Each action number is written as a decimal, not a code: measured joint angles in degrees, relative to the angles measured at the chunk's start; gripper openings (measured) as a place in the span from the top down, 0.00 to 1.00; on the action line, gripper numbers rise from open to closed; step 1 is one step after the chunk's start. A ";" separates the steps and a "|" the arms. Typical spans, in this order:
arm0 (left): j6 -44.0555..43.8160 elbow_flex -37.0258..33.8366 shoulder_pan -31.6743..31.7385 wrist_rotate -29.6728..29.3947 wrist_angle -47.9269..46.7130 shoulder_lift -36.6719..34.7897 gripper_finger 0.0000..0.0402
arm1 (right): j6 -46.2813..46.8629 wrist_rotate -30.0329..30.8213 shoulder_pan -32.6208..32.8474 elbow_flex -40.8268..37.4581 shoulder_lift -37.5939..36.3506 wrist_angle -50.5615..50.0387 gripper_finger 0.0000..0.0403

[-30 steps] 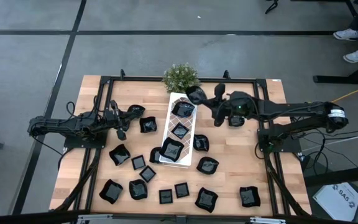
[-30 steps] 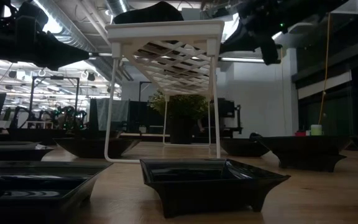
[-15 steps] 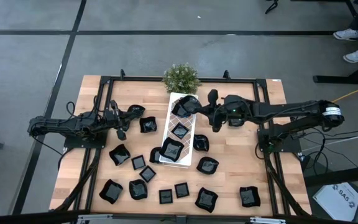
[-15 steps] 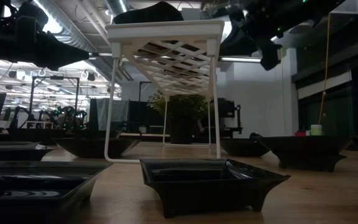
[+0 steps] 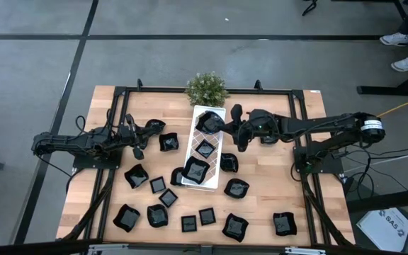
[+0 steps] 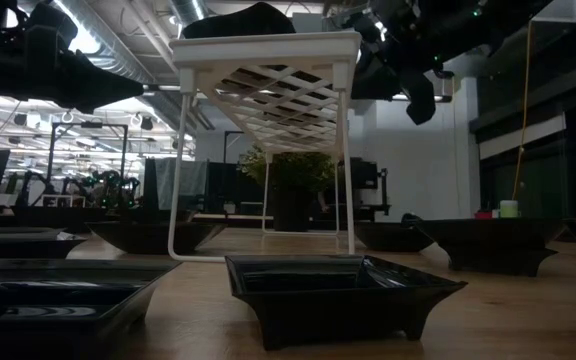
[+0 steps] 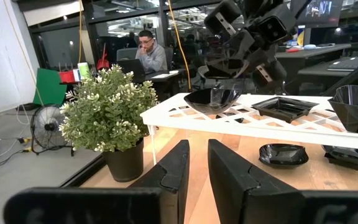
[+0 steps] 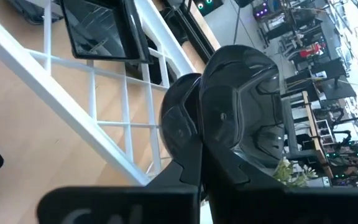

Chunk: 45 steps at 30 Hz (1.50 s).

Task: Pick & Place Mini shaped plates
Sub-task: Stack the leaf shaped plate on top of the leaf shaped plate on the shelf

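Black right gripper (image 5: 222,126) reaches level over white tray (image 5: 193,177).

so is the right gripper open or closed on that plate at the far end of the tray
Shut on it. The right gripper pinches the rim of the round plate, which is still in the air above another plate on the white tray.

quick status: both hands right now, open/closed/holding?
Left hand: narrow gap between fingers, empty, waiting near the table's left side.
Right hand: closed on a mini shaped plate at the white tray.
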 joint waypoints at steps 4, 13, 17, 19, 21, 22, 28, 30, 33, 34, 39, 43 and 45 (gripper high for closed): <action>0.00 0.00 0.00 0.00 0.02 -0.01 0.87 | 2.10 -0.44 0.00 0.00 -0.02 -0.13 0.97; 0.00 0.00 0.00 0.00 0.00 -0.01 0.86 | 2.25 -0.46 0.00 0.00 -0.02 -0.42 0.97; 0.00 0.00 0.00 0.00 0.02 0.00 0.87 | 2.25 -0.44 -0.04 0.00 -0.02 -0.40 0.97; 0.00 0.00 0.00 0.01 0.00 0.00 0.87 | 2.25 -0.46 -0.15 0.00 -0.02 -0.40 0.96; 0.00 0.00 0.00 0.02 0.00 -0.01 0.87 | 2.25 -0.46 -0.41 0.00 -0.02 -0.40 0.95; 0.00 0.00 0.00 0.02 0.00 -0.01 0.87 | 2.25 -0.46 -0.54 0.00 -0.02 -0.40 0.93; 0.00 0.00 0.00 0.00 0.00 -0.01 0.86 | 2.25 -0.46 -0.91 0.00 -0.02 -0.40 0.83; 0.00 0.00 0.00 0.02 0.01 -0.01 0.87 | 2.25 -0.46 -0.90 0.00 -0.02 -0.40 0.80; 0.00 0.00 0.00 0.00 0.00 0.01 0.87 | 2.25 -0.46 -0.90 0.00 -0.02 0.09 0.76; 0.00 0.00 0.00 0.02 0.02 0.00 0.87 | 2.25 -0.46 -0.90 0.00 -0.02 0.42 0.76; 0.00 0.00 0.00 0.01 0.02 0.00 0.86 | 2.20 -0.46 -0.90 0.00 -0.02 2.50 0.73; 0.00 0.00 0.00 0.00 0.00 -0.01 0.87 | 1.89 -0.46 -0.90 0.00 -0.02 2.61 0.75; -0.02 0.00 0.00 0.01 0.00 -0.01 0.87 | 1.87 -0.46 -0.90 0.00 -0.02 2.61 0.78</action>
